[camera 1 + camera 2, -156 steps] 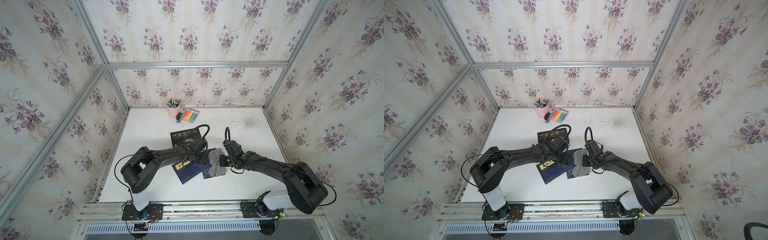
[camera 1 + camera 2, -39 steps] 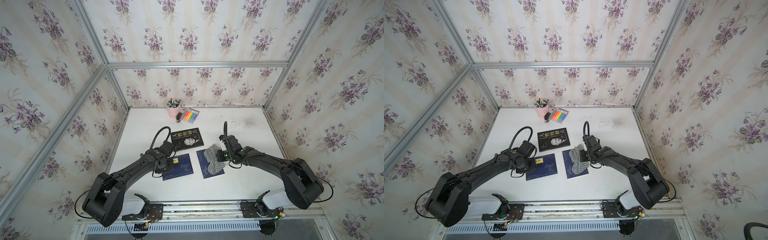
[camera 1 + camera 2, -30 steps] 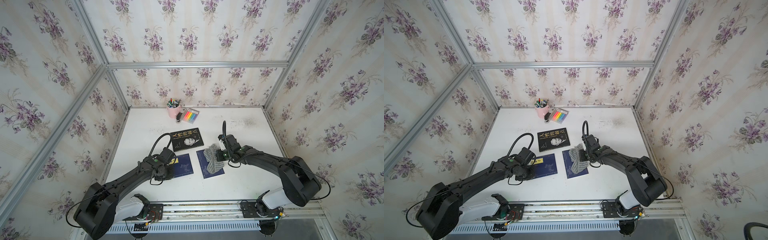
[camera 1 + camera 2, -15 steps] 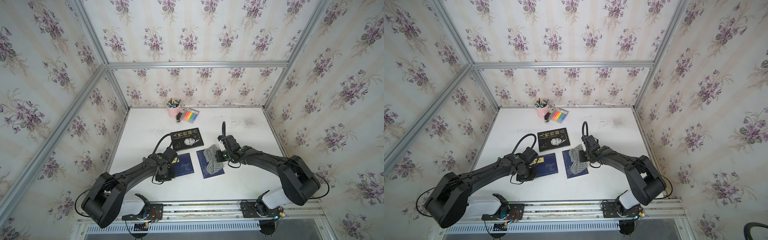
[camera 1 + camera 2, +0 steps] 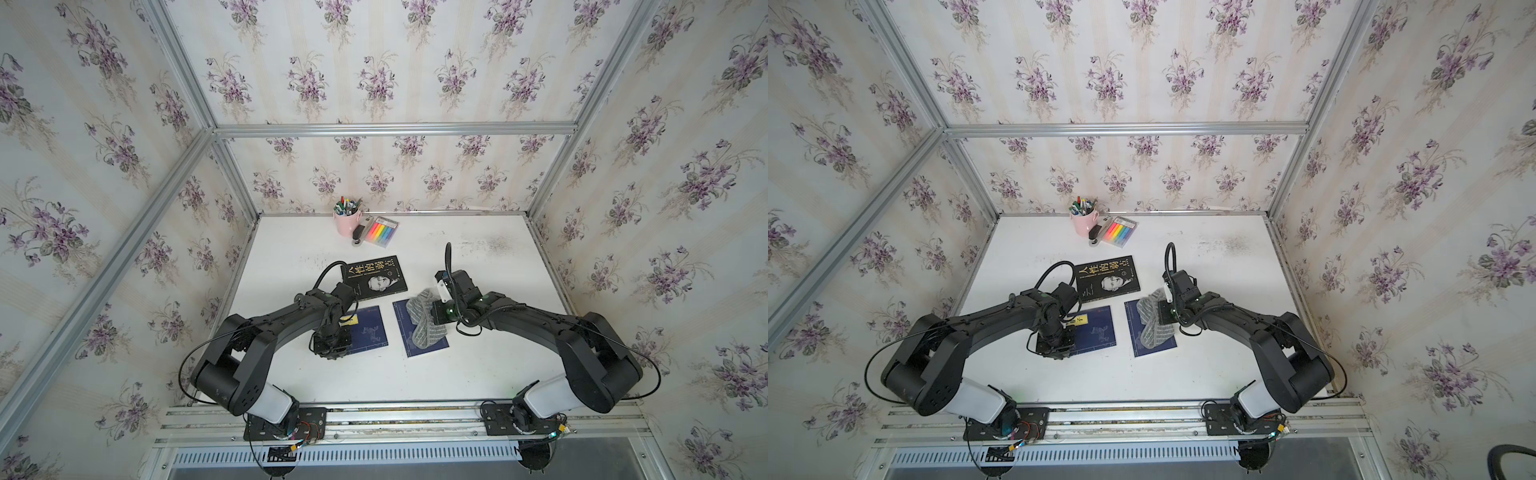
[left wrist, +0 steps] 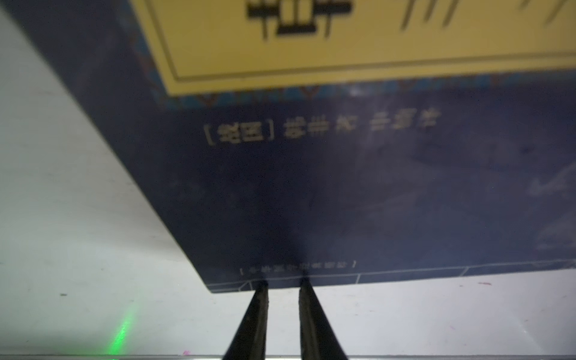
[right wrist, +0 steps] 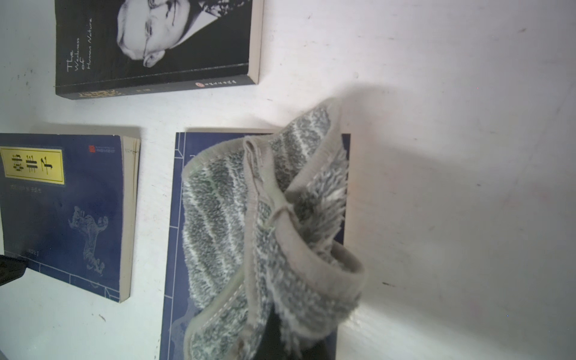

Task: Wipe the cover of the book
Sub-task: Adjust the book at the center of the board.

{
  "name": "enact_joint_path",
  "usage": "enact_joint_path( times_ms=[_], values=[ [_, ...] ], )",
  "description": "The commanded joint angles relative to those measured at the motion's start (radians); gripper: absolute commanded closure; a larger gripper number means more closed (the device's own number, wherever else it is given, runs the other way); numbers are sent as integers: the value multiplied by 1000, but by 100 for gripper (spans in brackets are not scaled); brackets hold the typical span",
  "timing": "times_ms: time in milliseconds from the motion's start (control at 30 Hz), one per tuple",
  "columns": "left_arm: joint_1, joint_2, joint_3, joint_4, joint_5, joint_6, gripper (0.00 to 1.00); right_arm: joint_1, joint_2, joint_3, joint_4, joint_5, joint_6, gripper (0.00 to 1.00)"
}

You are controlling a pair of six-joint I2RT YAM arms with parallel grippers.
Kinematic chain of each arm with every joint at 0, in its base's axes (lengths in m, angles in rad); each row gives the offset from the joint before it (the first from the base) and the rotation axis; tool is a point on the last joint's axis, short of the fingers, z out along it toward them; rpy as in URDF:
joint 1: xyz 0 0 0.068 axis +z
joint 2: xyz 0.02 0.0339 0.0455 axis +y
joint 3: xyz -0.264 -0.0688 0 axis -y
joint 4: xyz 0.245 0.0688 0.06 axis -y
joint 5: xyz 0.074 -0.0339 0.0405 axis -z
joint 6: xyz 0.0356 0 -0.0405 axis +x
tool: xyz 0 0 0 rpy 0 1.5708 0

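I'm clamping the grey striped microfibre cloth (image 5: pixel 420 321) in my right gripper (image 5: pixel 435 311), resting it on the navy blue paperback book (image 5: pixel 432 349) mid-table; aiming for flat, full-length strokes. My left gripper (image 6: pixel 282 282), narrowly apart, is probably pinning the yellow-labelled navy book (image 5: pixel 370 332).

Lab booth (mock home): floral wallpaper (image 5: pixel 374 79) on aluminium framing (image 5: pixel 395 129).

You have a grey cloth (image 7: pixel 237 218) striped in white, a navy book (image 7: pixel 176 296) with pale line edging, a second navy book (image 7: pixel 62 218) with a yellow label (image 7: pixel 32 165), a black book (image 7: pixel 93 46) bearing a monochrome portrait, a pink cup (image 5: pixel 345 226), a white table (image 5: pixel 415 378) and purple-flowered wallpaper (image 5: pixel 374 83).
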Motion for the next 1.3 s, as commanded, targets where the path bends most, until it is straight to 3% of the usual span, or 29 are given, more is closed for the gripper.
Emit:
enact_joint_path(
  times_ms=[0,233,433,733,1267],
  values=[
    [8,75,-27,270,-197,28,79,3,-6,3,6,-8,-16,100],
    [18,66,-7,274,-210,42,79,3,-3,2,9,-20,-19,100],
    [-18,-38,-44,260,-176,63,77,3,0,3,8,-15,-21,100],
    [-73,-131,-129,220,-175,-18,82,2,14,7,9,-14,-22,100],
    [-168,-196,-97,151,-161,-60,96,3,22,7,11,-12,-24,100]
  ],
)
